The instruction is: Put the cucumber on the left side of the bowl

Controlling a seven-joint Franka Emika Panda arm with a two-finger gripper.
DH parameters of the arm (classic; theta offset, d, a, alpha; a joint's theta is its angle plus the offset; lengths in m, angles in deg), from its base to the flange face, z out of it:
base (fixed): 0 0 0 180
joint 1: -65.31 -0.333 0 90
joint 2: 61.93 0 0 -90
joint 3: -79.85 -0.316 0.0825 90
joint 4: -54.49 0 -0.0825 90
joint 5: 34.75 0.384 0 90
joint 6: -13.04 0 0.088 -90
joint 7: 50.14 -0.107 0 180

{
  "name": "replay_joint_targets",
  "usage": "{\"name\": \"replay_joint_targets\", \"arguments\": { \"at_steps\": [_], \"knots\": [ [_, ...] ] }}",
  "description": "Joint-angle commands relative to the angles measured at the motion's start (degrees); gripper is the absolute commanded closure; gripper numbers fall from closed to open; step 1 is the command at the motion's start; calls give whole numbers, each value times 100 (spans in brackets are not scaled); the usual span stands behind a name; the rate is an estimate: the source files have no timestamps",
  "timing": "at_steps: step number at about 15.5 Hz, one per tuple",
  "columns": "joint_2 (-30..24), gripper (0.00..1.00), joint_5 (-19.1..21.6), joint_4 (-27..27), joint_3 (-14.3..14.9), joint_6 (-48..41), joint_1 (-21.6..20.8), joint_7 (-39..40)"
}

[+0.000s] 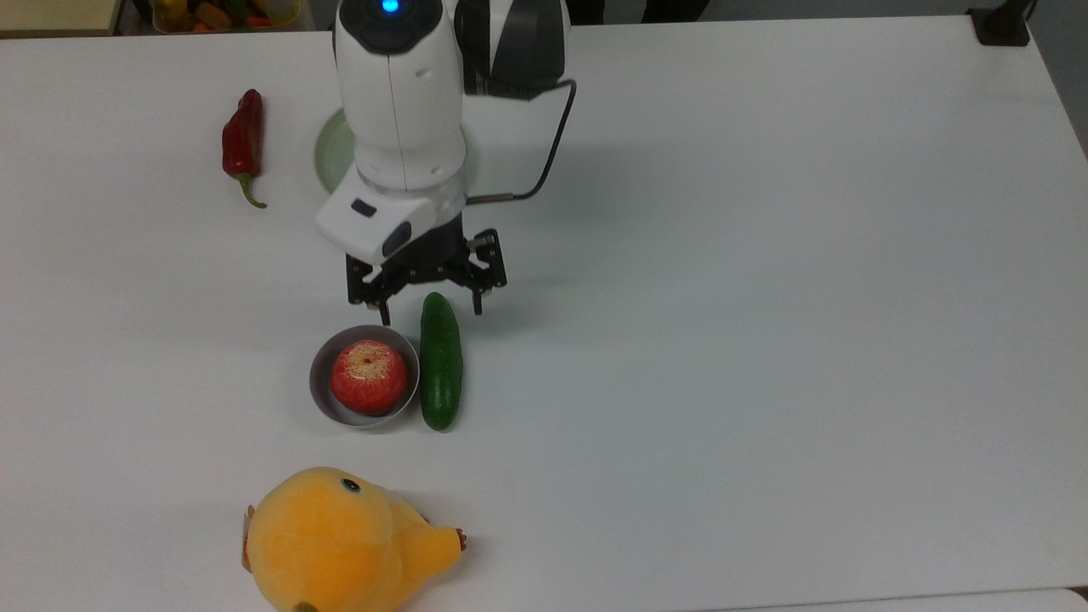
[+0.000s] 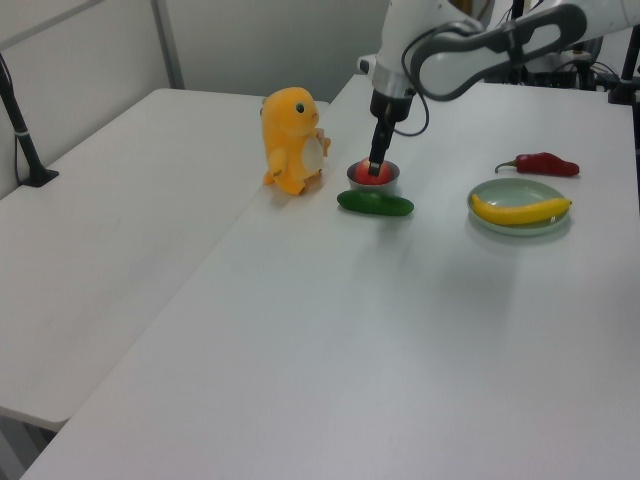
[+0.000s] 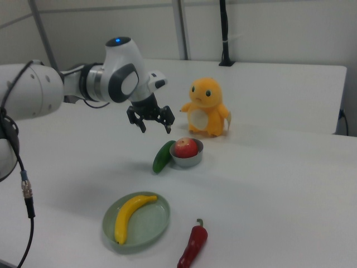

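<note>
The dark green cucumber (image 1: 441, 361) lies flat on the white table, touching the top view's right side of the small grey bowl (image 1: 317, 380). A red apple (image 1: 367, 376) fills the bowl. In the right view the cucumber (image 3: 163, 157) rests at the left of the bowl (image 3: 187, 160). My gripper (image 1: 431, 314) hangs open above the cucumber's far end, holding nothing. It also shows raised above the table in the right view (image 3: 155, 128). In the left view the cucumber (image 2: 375, 203) lies in front of the bowl (image 2: 373, 181).
A yellow plush toy (image 1: 340, 540) stands near the table's front edge in the top view. A pale green dish (image 3: 146, 230) holds a banana (image 3: 131, 215). A dark red chili pepper (image 1: 242, 140) lies at the back left in the top view.
</note>
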Motion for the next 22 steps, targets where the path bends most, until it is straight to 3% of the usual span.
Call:
{"name": "replay_joint_targets", "arguments": {
  "at_steps": [1,6,13,16,20,22],
  "knots": [
    [-717,0,239,138,12,-824,-11,-114],
    [-1544,0,591,138,64,-2081,68,-123],
    [-2283,0,758,173,64,-3497,103,-272],
    [-2528,0,777,488,47,-3525,59,-816],
    [-2959,0,785,1006,-6,-3376,-29,-852],
    [-3327,0,785,1541,-23,-2877,-55,-852]
  ]
}}
